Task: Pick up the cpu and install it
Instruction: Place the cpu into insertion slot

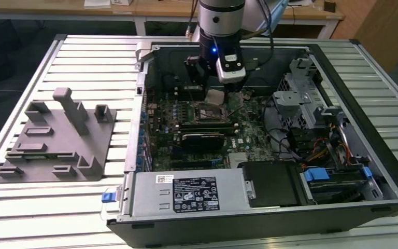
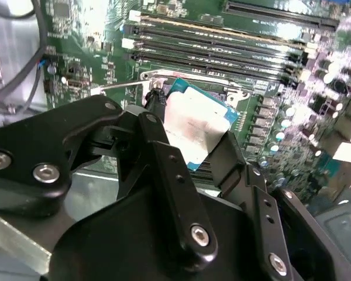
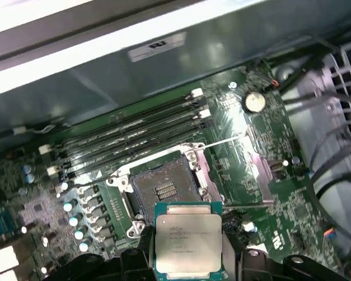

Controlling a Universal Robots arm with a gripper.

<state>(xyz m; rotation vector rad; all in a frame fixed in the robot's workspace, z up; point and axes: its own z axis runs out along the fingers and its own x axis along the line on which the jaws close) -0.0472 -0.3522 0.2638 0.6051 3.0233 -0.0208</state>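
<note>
Pinching cpu (image 3: 188, 243), gripper (image 2: 193, 140) near open socket (image 3: 164, 190), memory slots (image 3: 134, 140) beside, tray (image 1: 54, 140) well apart

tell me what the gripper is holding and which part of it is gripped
The gripper holds the cpu, pinched by two opposite side edges, its flat top left bare.

We can read no text anywhere. In the exterior view, lower middle of the frame, a large black label (image 1: 195, 194) on the grey power supply (image 1: 147, 199) carries white print too fine to make out, with a smaller white sticker (image 1: 164, 179) at its upper left corner. In the first wrist view the cpu (image 3: 187, 239) bears faint print on its metal top, and a pale label (image 3: 158, 47) sits on the case wall (image 3: 105, 82); neither is legible.
</note>
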